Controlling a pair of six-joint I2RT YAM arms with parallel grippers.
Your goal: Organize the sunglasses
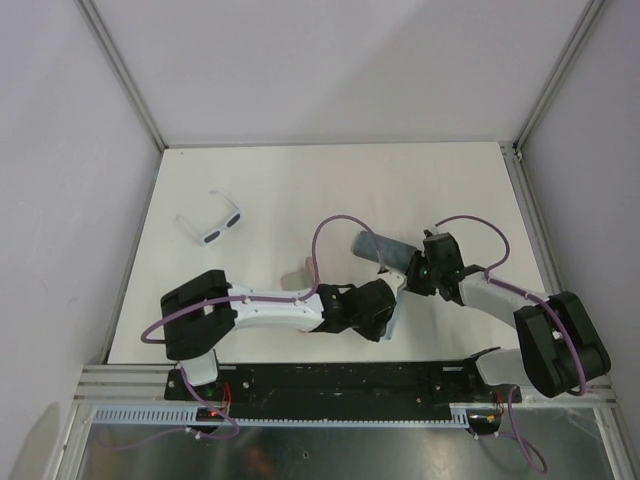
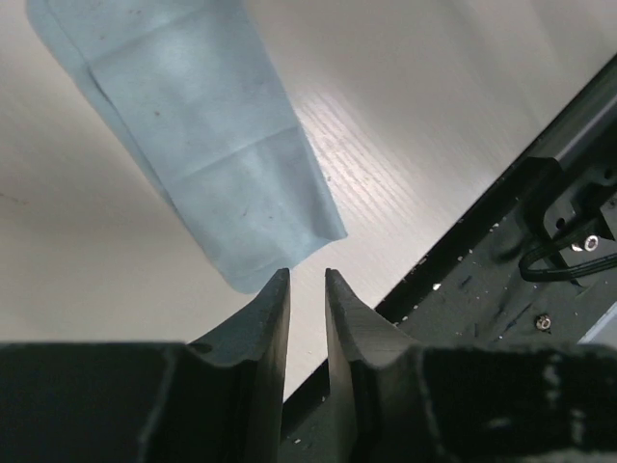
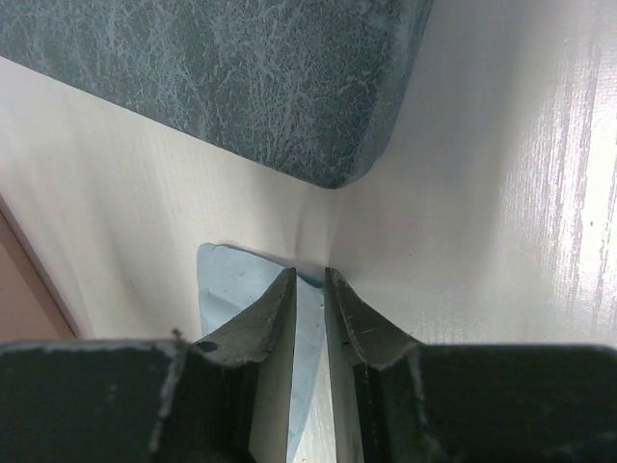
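Observation:
The white-framed sunglasses (image 1: 222,225) with dark lenses lie open on the table at the far left, away from both arms. My left gripper (image 1: 386,322) (image 2: 307,275) hovers near the front edge, its jaws a narrow gap apart with nothing between them. The corner of a light blue cloth (image 2: 193,125) lies just ahead of its left fingertip. My right gripper (image 1: 410,276) (image 3: 308,273) is down at the table with its jaws slightly apart. An edge of the light blue cloth (image 3: 227,289) shows in that gap.
A grey-blue oblong case (image 1: 385,248) (image 3: 241,77) lies just beyond the right gripper. A pink case (image 1: 298,274) (image 3: 19,299) sits to its left. The black base rail (image 2: 501,289) runs along the near table edge beside the left gripper.

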